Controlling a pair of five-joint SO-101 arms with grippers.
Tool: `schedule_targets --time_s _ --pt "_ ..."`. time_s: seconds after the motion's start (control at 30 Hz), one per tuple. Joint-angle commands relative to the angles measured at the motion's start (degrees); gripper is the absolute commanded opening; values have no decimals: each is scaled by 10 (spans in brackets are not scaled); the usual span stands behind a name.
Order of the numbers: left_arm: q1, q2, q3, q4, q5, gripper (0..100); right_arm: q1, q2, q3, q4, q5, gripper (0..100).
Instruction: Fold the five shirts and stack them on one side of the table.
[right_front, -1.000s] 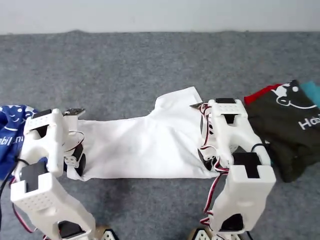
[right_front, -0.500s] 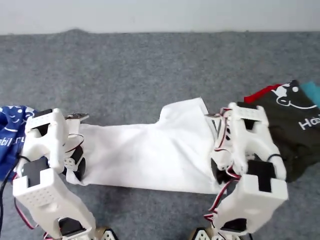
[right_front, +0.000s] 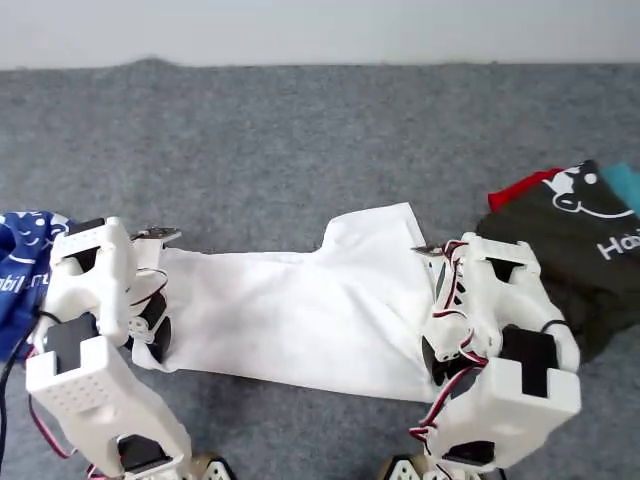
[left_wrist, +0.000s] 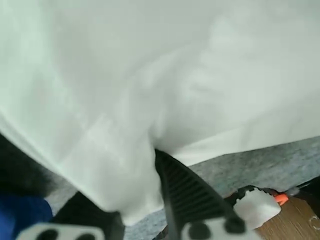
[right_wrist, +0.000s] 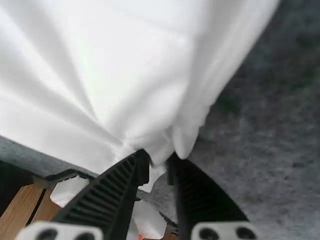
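Since a second ago the right arm (right_front: 500, 350) has drawn back toward the near edge and swung outward, dragging its end of the white shirt (right_front: 300, 310) along, so the cloth now lies stretched longer; the left arm (right_front: 85, 320) has barely shifted.

The white shirt lies partly folded in a long band across the middle of the grey tabletop (right_front: 300, 130), one sleeve jutting toward the far side. The right fingers (right_wrist: 142, 162) are opening around a bunched fold at one end of the white shirt (right_wrist: 125, 75), seen from above at its corner (right_front: 428, 250). At the opposite end the left fingers (left_wrist: 167, 167) are pinched on its hem, the white shirt (left_wrist: 150, 75) draping over one of them; from above they sit at that end's near corner (right_front: 155, 235).

Just beyond the white shirt's right-arm end rests a folded black shirt (right_front: 570, 260) with white print, lying on a red shirt (right_front: 520, 185) and a teal shirt (right_front: 625, 180). Past the other end lies a crumpled blue shirt (right_front: 25, 260).
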Motion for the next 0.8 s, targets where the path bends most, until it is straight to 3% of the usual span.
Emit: schedule_targets --time_s 0.0,0.27,0.57,0.77 --pt "-8 11 21 21 -3 115 7 -41 -24 44 -7 184" --pt "-7 17 -97 17 -2 247 7 -119 -157 196 28 193" --pt "-16 18 -103 18 -41 250 6 -126 -181 200 4 192" --pt "-73 18 -107 17 -105 250 3 -128 -181 200 3 191"
